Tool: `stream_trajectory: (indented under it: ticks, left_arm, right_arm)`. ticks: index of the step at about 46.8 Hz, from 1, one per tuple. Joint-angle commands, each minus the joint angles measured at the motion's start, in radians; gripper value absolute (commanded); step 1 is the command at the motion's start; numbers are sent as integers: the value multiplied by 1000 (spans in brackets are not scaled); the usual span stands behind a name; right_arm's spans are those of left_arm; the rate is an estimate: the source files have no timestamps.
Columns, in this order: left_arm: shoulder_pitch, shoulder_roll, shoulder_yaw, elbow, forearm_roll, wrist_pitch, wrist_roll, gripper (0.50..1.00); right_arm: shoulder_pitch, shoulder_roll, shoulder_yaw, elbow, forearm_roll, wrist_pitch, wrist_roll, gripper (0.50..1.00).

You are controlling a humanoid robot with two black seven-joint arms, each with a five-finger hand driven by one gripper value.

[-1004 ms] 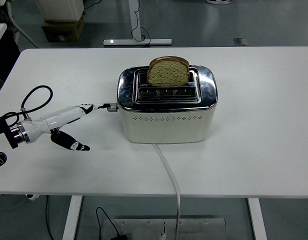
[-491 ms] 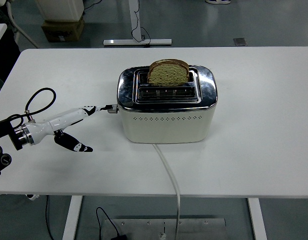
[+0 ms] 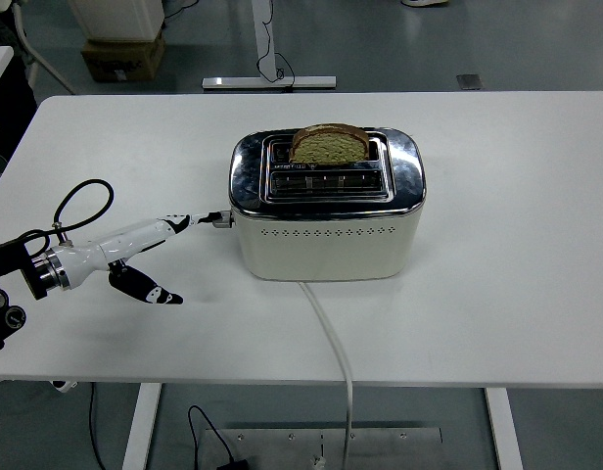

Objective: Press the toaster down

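cream toaster, no readable label, bread sticking up out of slot, left hand fingers extended on lever

Only the left arm is visible. Its outer section is black, ending in a ribbed, silver metallic collar at the wrist. A thin black cable forms a rounded loop above the wrist and runs back along the arm. A second black joint piece with a round fitting sits at the frame's edge, below the arm. The left hand is clad in glossy white shells, slim and tapered. One finger is white with black patches and small white markings near its tip. Another, the thumb, is mostly black with white spots.
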Motion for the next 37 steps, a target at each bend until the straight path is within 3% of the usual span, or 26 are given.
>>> stream_trajectory:
  ticks: [1, 37]
  left_arm:
    - [2, -5, 0, 6, 0, 0, 0, 1000]
    - [18, -35, 24, 55, -4, 3, 0, 1000]
  right_arm:
    - [1, 0, 0, 0, 0, -1, 0, 998]
    - [-1, 0, 0, 0, 0, -1, 0, 998]
